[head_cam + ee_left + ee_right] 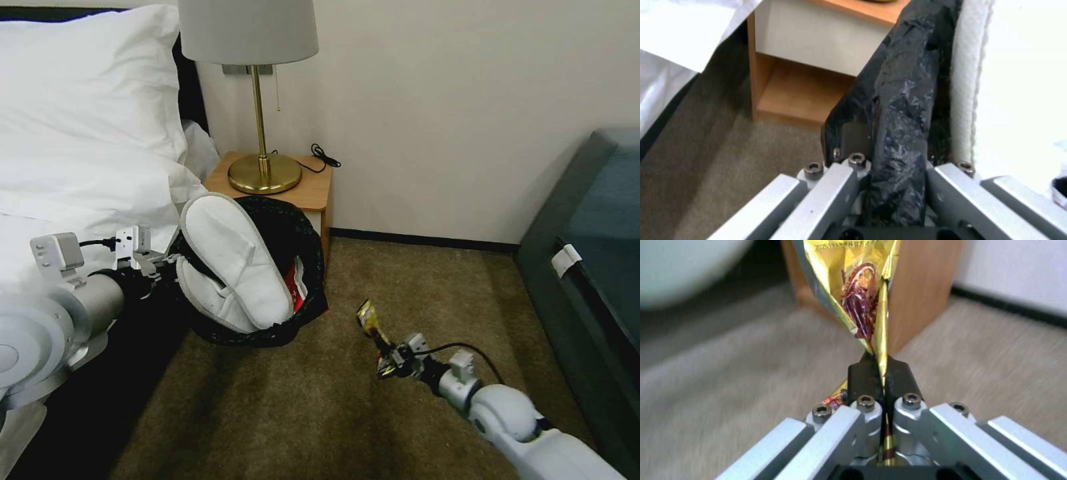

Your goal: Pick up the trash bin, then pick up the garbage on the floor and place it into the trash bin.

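My left gripper (pixel 167 261) is shut on the rim of the trash bin (pixel 303 233), a round bin lined with a glossy black bag (pixel 900 110), held off the floor beside the bed. White slippers (pixel 230 263) stick out of its mouth, and something red (pixel 295 288) lies inside. My right gripper (pixel 385 352) hovers above the floor (pixel 320 400) to the bin's right, shut on a gold wrapper (pixel 369 318) with red print. In the right wrist view the wrapper (pixel 853 290) fans out from between the black fingertips (pixel 898 380).
A wooden nightstand (pixel 313 190) with a brass lamp (pixel 263 170) and a black cable stands just behind the bin against the wall. The bed with white pillows (pixel 80 127) is on the left. A dark green sofa (pixel 593 253) borders the carpet on the right.
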